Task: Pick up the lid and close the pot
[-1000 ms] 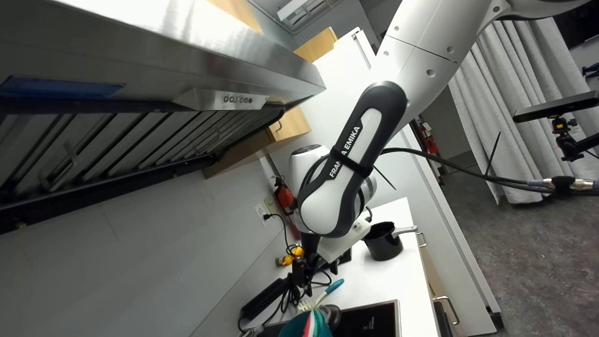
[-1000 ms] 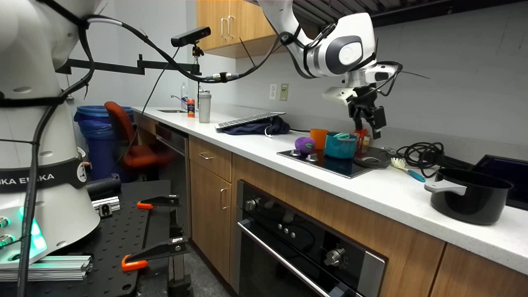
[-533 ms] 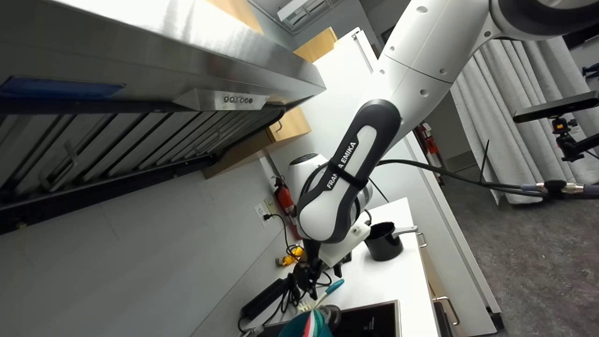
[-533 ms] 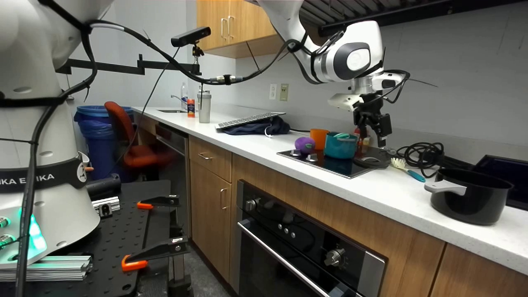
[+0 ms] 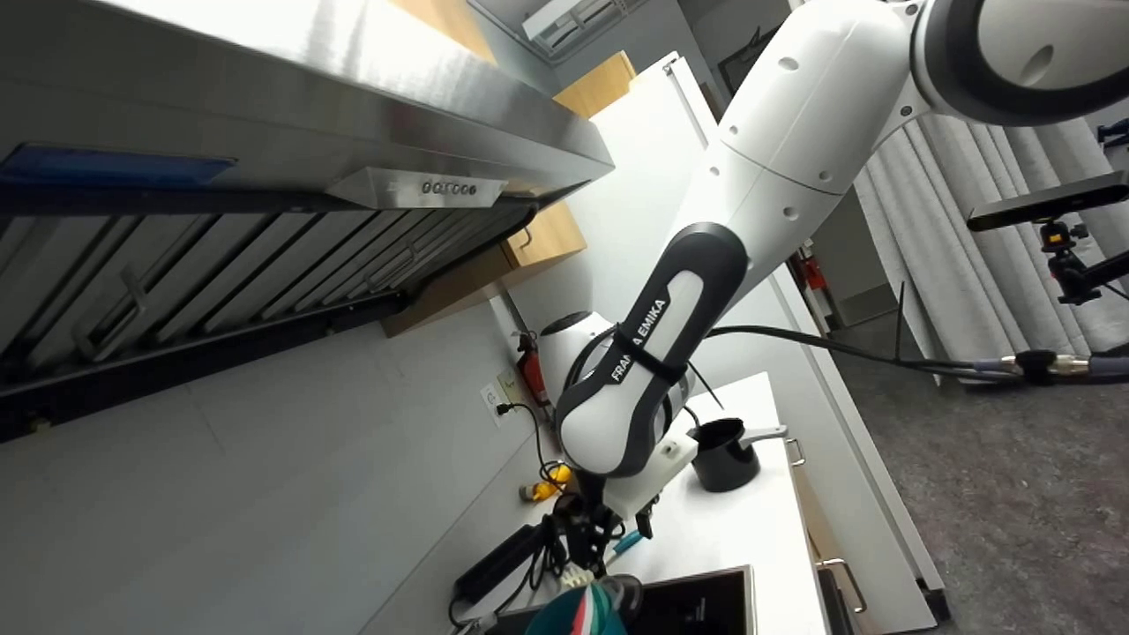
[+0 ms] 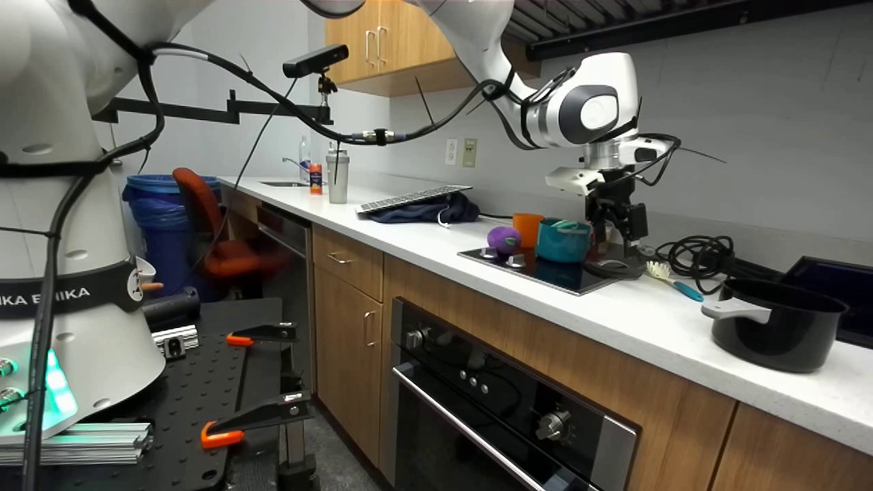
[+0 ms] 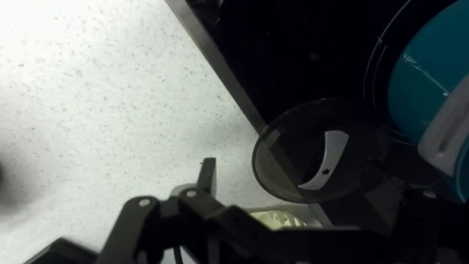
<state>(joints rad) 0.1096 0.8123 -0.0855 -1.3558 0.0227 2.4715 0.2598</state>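
The lid is dark see-through glass with a grey curved handle. In the wrist view the lid (image 7: 322,157) lies partly over the stove's metal edge. It also shows in both exterior views (image 6: 617,270) (image 5: 628,596). The black pot (image 6: 774,331) stands upright and uncovered on the counter, its grey side handle toward the camera; it also shows in an exterior view (image 5: 725,459) and is out of the wrist view. My gripper (image 7: 291,163) is open and empty above the lid, its fingers appearing on either side of it. It also shows in both exterior views (image 6: 618,240) (image 5: 616,547).
A teal pot (image 6: 563,242) stands on the stove (image 6: 552,274) close beside the lid. An orange cup (image 6: 527,228) and a purple ball (image 6: 505,240) stand beyond it. A brush (image 6: 672,279) and coiled cable (image 6: 702,256) lie on the counter. A range hood (image 5: 370,115) hangs above.
My arm has come down, and the gripper is lower and nearer the lid. The lid, the pot and the other objects have not moved.
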